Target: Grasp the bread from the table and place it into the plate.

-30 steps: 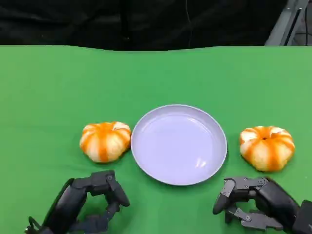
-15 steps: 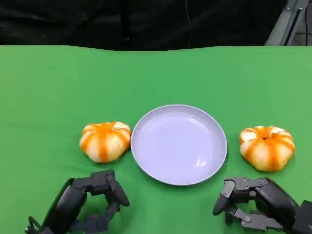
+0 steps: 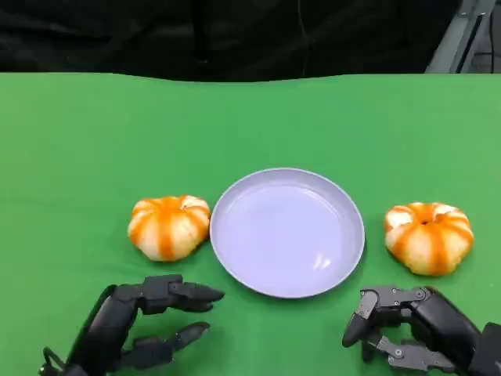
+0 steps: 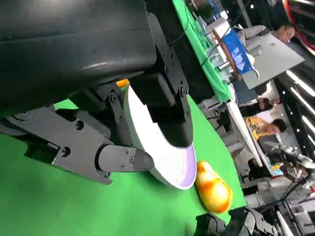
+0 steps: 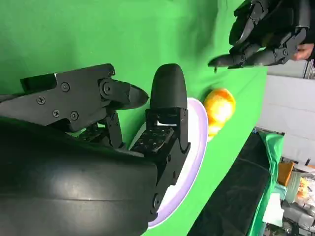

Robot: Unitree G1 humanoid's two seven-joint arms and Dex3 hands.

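A: What sits nearest the robot?

B: Its two hands, low over the green table (image 3: 70, 157). The left hand (image 3: 133, 325) has its fingers (image 3: 192, 294) stretched forward and spread apart, with nothing between them. The right hand (image 3: 411, 325) has its fingers curled inward, and it too holds nothing.

A: And the bread?

B: There are two striped orange-and-white pieces. The left bread (image 3: 169, 226) lies on the cloth just beyond the left hand, a little ahead of the fingertips and apart from them. The right bread (image 3: 428, 237) lies just beyond the right hand, also untouched.

A: Where is the plate?

B: The pale lilac plate (image 3: 235, 196) sits between the two pieces, with nothing on it. The left bread lies right against its rim; the right bread sits a short gap from the opposite rim.

A: Do the wrist cameras add anything?

B: The left wrist view looks past its own fingers at the plate and the right bread (image 4: 213, 187) beyond it. The right wrist view shows the plate's rim (image 5: 199, 142), the left bread (image 5: 219, 109) beyond it, and the left hand (image 5: 266, 34) spread wide.

A: Farthest back?

B: A dark backdrop behind the table edge.
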